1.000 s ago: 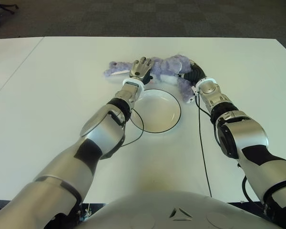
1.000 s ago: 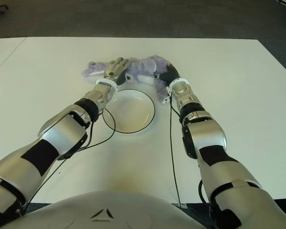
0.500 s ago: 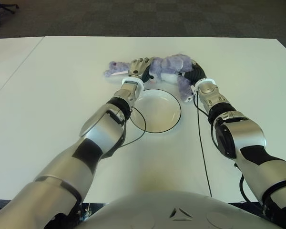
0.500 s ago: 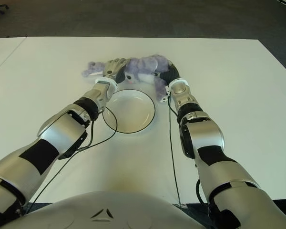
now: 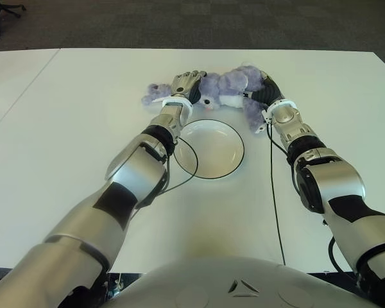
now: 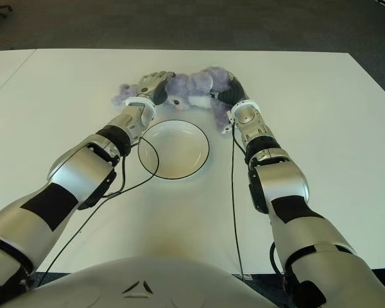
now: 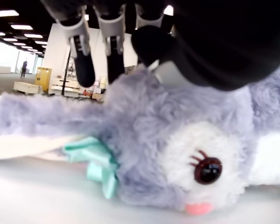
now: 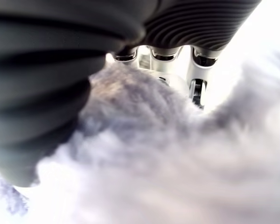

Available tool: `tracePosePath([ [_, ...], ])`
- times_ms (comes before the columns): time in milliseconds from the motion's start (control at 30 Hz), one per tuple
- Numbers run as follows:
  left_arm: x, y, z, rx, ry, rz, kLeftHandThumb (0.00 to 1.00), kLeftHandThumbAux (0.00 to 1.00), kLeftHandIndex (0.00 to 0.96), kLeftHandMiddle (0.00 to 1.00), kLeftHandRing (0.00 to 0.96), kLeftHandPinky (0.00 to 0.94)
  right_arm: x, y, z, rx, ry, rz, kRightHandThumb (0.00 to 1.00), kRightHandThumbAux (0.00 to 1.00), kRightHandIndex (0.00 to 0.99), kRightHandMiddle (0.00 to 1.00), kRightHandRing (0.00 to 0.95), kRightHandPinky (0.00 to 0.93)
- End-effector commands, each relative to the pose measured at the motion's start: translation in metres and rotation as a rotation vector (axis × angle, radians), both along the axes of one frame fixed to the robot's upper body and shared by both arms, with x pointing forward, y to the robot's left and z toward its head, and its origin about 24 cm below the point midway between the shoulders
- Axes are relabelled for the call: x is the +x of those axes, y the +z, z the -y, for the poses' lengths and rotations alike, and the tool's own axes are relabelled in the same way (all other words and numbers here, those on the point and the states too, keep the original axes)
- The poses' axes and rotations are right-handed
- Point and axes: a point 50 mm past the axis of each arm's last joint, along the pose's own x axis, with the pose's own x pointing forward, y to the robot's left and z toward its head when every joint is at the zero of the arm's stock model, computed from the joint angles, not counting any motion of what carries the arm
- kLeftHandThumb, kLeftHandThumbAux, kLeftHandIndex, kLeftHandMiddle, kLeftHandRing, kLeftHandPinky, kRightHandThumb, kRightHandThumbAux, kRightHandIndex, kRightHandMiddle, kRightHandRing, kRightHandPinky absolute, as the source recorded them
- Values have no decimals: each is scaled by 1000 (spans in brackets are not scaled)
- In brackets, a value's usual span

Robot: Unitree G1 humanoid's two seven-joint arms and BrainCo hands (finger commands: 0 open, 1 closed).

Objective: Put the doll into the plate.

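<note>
Doll: purple plush, being lifted off my white table just beyond the plate. Left hand: fingers curled over its head. Right hand: fingers closed around its body. Plate: holds nothing.

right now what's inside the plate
Nothing shows in the plate. The doll is beyond it, being lifted off the table, left hand and right hand on it.

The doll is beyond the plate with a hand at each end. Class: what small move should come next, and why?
Probably lift it slightly higher, then draw it toward the plate. The left hand curls over the doll at its head, the right hand grips its body, and it is coming up off the table.
</note>
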Motion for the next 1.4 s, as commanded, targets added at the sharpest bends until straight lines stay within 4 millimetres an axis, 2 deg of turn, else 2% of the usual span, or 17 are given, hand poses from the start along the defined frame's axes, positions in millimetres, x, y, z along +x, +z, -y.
tracePosePath([
  [33, 2, 3, -5, 28, -15, 31, 945, 656, 377, 486, 516, 744, -6, -3, 7, -36, 30, 28, 685, 723, 437, 863, 866, 850],
  [200, 6, 17, -1, 41, -67, 76, 946, 655, 376, 496, 526, 757, -7, 6, 9, -69, 73, 90, 685, 723, 438, 859, 861, 847],
  [833, 10, 40, 4, 111, -186, 178, 947, 654, 376, 506, 532, 770, -12, 46, 11, -150, 172, 264, 685, 723, 438, 853, 852, 842],
  [1133, 12, 49, 4, 179, -223, 217, 947, 654, 377, 505, 530, 751, -13, 57, 12, -187, 192, 291, 684, 723, 438, 852, 850, 841],
  [1400, 12, 54, 5, 215, -251, 242, 947, 654, 376, 507, 534, 790, -12, 63, 11, -184, 200, 289, 684, 723, 438, 853, 850, 842],
])
